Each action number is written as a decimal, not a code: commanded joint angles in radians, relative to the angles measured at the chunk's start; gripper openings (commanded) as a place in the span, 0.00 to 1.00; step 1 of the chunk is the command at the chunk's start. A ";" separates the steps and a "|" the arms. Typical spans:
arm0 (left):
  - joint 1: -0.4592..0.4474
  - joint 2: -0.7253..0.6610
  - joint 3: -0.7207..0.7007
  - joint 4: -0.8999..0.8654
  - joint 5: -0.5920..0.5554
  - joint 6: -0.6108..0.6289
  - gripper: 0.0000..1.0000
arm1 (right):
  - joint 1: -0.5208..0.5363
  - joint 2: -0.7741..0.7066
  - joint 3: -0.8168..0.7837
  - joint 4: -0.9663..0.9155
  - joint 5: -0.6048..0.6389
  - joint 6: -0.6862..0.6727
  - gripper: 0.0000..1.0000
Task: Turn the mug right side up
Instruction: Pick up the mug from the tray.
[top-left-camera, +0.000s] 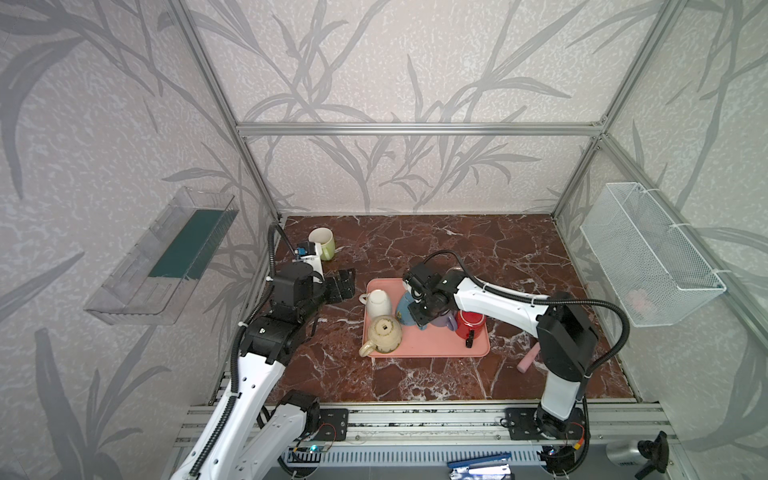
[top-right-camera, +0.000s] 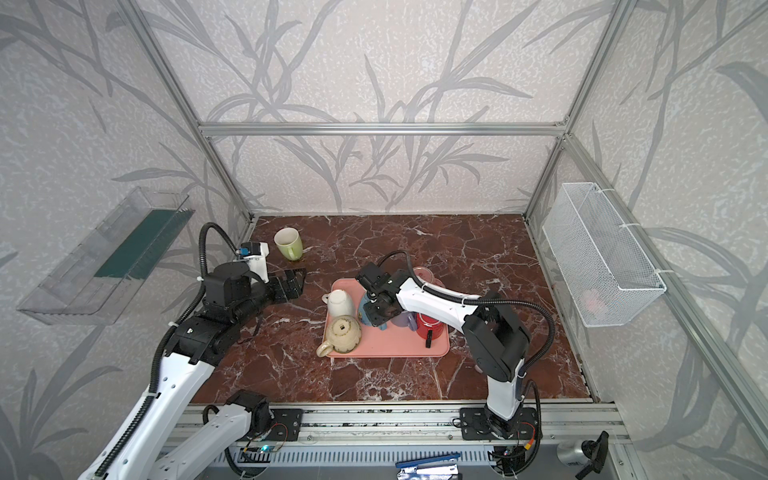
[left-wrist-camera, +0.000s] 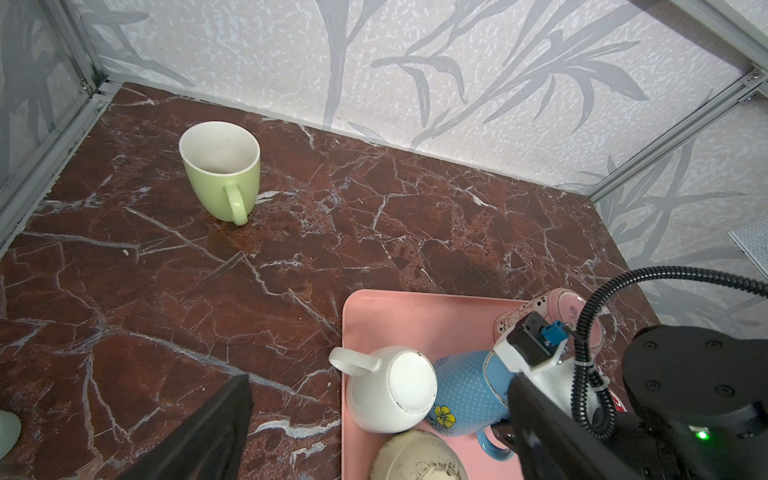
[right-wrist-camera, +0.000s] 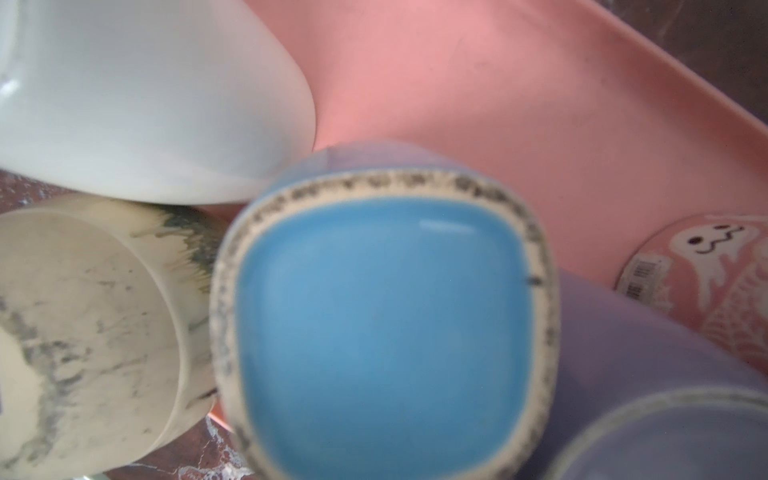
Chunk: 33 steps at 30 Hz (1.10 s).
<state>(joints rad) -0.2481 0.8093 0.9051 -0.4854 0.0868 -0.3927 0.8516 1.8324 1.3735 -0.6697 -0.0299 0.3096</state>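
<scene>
Mugs (top-left-camera: 378, 303) crowd pink tray (top-left-camera: 432, 350); blue mug (top-left-camera: 404, 311) base-up mid-tray — so right gripper (top-left-camera: 419, 321) sits closed tight at its handle side, likely to flip it, hold itself hidden; left gripper (top-left-camera: 344, 284) wide, idle beside tray.

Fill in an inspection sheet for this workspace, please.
Surface: marble tabletop, with a pink tray on it.
Job's things: blue mug, base up, on the tray.
Clutter: white mug and beige mug base up on the tray, with purple mug, red mug and pink mug; green mug upright off the tray; pink object beside the right arm.
Claws: left claw open, empty; right claw shut at the blue mug, hold hidden.
Cables: black hoses along both arms, none seen snagged.
Surroundings: clear shelf, wire basket, aluminium frame.
</scene>
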 joint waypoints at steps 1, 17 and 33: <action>-0.005 0.005 -0.009 0.011 0.023 0.010 0.94 | -0.021 -0.084 -0.008 0.063 -0.063 0.011 0.00; -0.004 0.087 -0.002 0.086 0.158 -0.070 0.94 | -0.152 -0.355 -0.175 0.270 -0.222 0.030 0.00; -0.012 0.174 -0.076 0.303 0.456 -0.201 0.91 | -0.391 -0.598 -0.461 0.697 -0.506 0.284 0.00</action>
<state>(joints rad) -0.2516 0.9779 0.8654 -0.2897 0.4286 -0.5369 0.4919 1.2831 0.9344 -0.1570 -0.4309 0.5068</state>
